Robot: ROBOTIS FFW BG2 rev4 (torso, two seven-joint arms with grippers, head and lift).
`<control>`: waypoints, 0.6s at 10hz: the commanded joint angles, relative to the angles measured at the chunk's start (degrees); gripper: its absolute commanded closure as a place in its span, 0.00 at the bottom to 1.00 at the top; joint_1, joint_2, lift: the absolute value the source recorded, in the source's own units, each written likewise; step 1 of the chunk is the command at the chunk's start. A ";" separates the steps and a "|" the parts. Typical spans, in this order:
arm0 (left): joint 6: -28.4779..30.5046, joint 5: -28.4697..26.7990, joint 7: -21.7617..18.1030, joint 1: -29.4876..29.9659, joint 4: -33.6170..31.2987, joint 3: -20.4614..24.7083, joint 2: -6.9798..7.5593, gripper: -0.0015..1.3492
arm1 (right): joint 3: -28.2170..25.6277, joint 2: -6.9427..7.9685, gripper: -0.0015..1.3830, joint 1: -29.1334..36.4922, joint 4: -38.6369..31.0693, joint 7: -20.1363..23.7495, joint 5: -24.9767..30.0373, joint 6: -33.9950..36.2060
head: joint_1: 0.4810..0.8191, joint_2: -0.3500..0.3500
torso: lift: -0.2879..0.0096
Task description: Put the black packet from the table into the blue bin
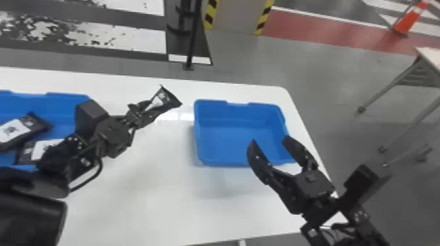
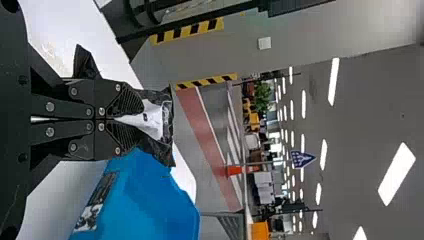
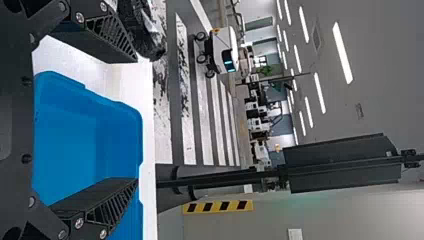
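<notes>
1. Your left gripper (image 1: 140, 115) is above the white, smooth-topped counter (image 1: 147, 186), between the two bins in the head view. Its fingers are pinching a black, crinkled packet with a white label (image 1: 167, 99).
2. That packet tilts out past the fingers, its free end flaring, and it is outside both bins. In your left wrist view, the fingers close in on it from both sides, with part of the label showing beyond them.
3. Your right gripper (image 1: 269, 144) has its fingers spread with a wide gap between them, over the near right part of the rectangular blue plastic bin on the right (image 1: 235, 131). Your right wrist view shows nothing pinched there.
4. The larger-looking blue plastic bin on the left (image 1: 65, 106) holds black packets with white labels (image 1: 14, 131), partly behind your left arm.
5. Past the counter, you have an orange-and-white traffic cone (image 1: 412, 18) on the floor and a pale-topped table with metal legs (image 1: 432, 57) off to the right. Your right wrist view also takes in a white wheeled machine (image 3: 224, 50).
</notes>
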 commanded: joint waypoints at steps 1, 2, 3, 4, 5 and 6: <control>0.04 -1.35 -1.02 1.49 -2.10 4.95 1.19 0.90 | 0.00 -0.02 0.13 0.00 -0.06 0.08 0.00 0.00 | 0.63 0.16 | 0.60; 0.32 -3.52 -1.98 2.61 -2.52 9.07 1.46 0.90 | 0.00 -0.02 0.13 -0.14 -0.06 -0.01 0.00 0.00 | 0.63 0.19 | 0.60; 0.60 -6.04 -2.69 3.74 -3.23 13.52 1.54 0.90 | 0.00 -0.02 0.13 -0.14 -0.06 -0.01 0.00 0.00 | 0.63 0.25 | 0.60; 0.88 -7.98 -3.30 5.00 -4.07 17.18 1.63 0.90 | 0.00 -0.02 0.13 -0.14 -0.06 0.08 0.00 0.00 | 0.63 0.34 | 0.60; 0.88 -10.27 -3.48 5.99 -4.91 20.26 1.72 0.90 | 0.00 -0.02 0.13 -0.14 -0.06 -0.01 0.00 0.00 | 0.63 0.40 | 0.60; 0.88 -11.29 -3.48 6.83 -5.20 22.89 1.72 0.89 | 0.00 -0.02 0.13 -0.14 -0.06 0.08 0.00 0.00 | 0.63 0.47 | 0.60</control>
